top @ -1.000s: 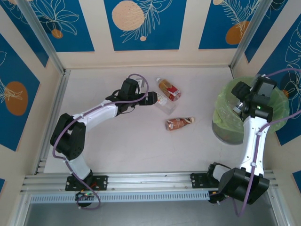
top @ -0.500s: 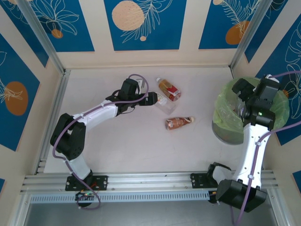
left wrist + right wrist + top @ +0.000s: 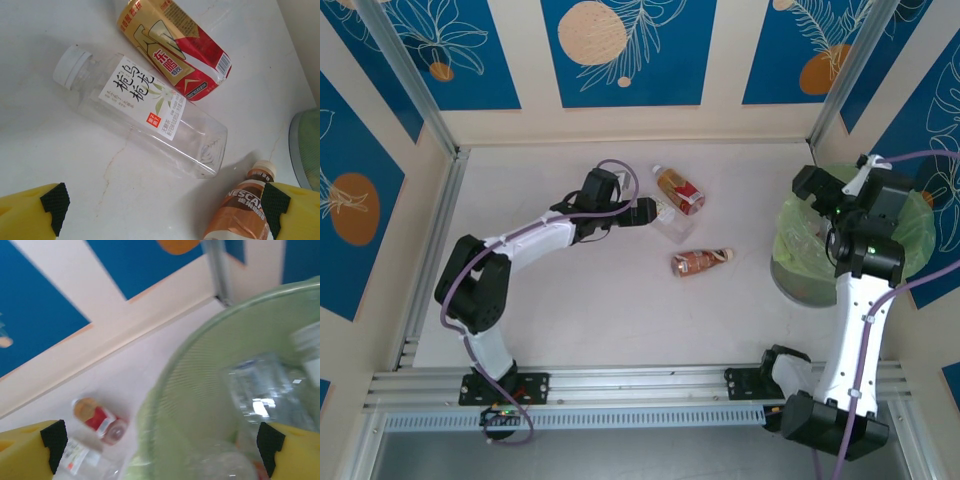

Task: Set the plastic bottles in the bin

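Observation:
Three plastic bottles lie on the table: a red-and-gold labelled bottle (image 3: 680, 190) (image 3: 172, 47), a clear bottle with a white label (image 3: 670, 224) (image 3: 145, 107), and a brown-labelled bottle (image 3: 700, 261) (image 3: 245, 210). My left gripper (image 3: 650, 212) (image 3: 165, 205) stands open just beside the clear bottle, with nothing between its fingers. The bin (image 3: 800, 280) (image 3: 200, 370), lined in light green, stands at the right with several clear bottles (image 3: 265, 390) inside. Above its far-left rim my right gripper (image 3: 825, 185) (image 3: 161, 440) hangs open and empty.
Raised walls with blue panels (image 3: 620, 50) enclose the table on three sides. A metal rail (image 3: 640, 385) runs along the near edge between the arm bases. The bin's rim (image 3: 305, 150) shows at the right of the left wrist view.
The right gripper has opened wider and swung from over the bin's middle toward its far-left rim. The left arm has barely shifted.

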